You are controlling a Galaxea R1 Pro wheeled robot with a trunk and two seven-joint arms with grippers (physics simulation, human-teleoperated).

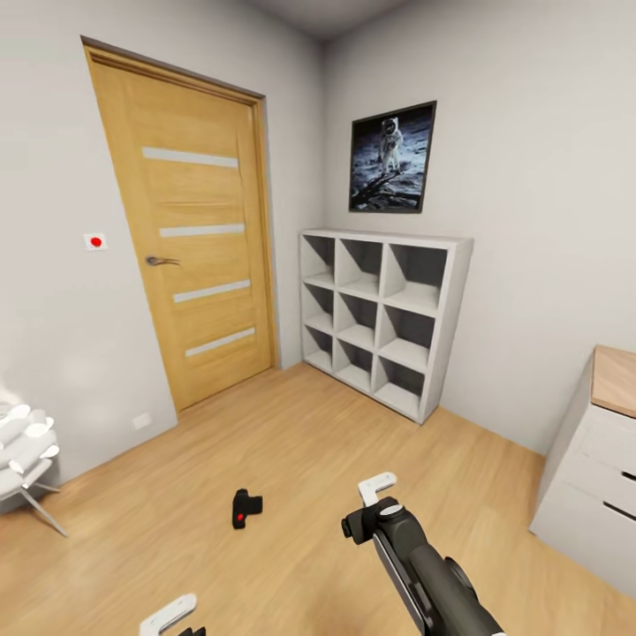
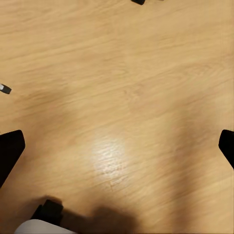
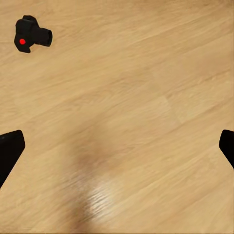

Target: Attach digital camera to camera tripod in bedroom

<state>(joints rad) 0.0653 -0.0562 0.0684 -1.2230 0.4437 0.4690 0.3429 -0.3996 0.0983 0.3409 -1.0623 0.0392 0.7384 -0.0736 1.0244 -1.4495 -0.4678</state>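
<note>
At the far left of the head view, a white chair [image 1: 25,450] with a thin metal leg stands against the wall, well to the left of both grippers. The left gripper [image 1: 172,616] shows at the bottom edge as 1 white finger above bare wood floor [image 1: 291,459]; in the left wrist view its 2 dark fingertips [image 2: 9,148] sit at opposite edges of the picture, spread wide, with nothing between them. The digital camera [image 1: 246,508] lies on the floor ahead of the left gripper and just to the left of the right gripper, its red dot showing; nothing touches it. In the right wrist view the same camera [image 3: 30,34] lies well off to one side of the gap between the fingers. The right gripper [image 1: 378,491] is held over the floor on a dark forearm; its fingertips [image 3: 10,146] are likewise spread wide with only floorboards between them. A wooden door [image 1: 190,238] with 4 pale strips stands beyond the left gripper. Beyond the right gripper stands a white shelf unit [image 1: 384,318] of 9 compartments, with a framed astronaut picture [image 1: 393,157] above it. A white dresser [image 1: 596,468] with a wooden top stands to the right of the right gripper.
</note>
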